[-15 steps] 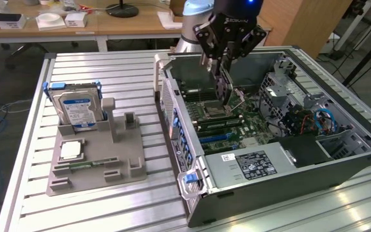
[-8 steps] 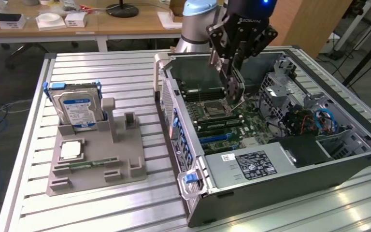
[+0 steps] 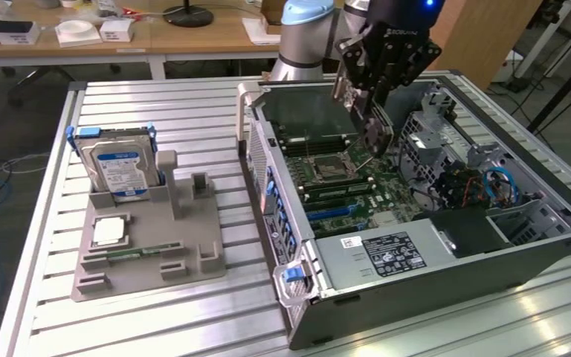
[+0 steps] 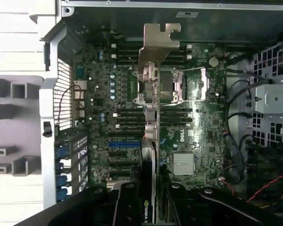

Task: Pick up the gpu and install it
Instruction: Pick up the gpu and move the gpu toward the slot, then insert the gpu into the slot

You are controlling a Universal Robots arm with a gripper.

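We record one arm [image 3: 300, 63] with a pale silver-grey tubular casing. A light blue joint cap [image 3: 311, 11] sits at the casing's 12 o'clock. At 3 o'clock from the casing we note the gripper [image 3: 367, 89], black throughout. Its housing carries white lettering [image 3: 404, 34], which we read as ROBOTIQ. A small blue light [image 3: 427, 4] glows at 12 o'clock of the housing. The fingers [image 3: 350, 63] are built of black linked bars. In the wrist view we find glossy black finger links [image 4: 125, 207], each with a round pivot pin [image 4: 98, 190] at its joint.
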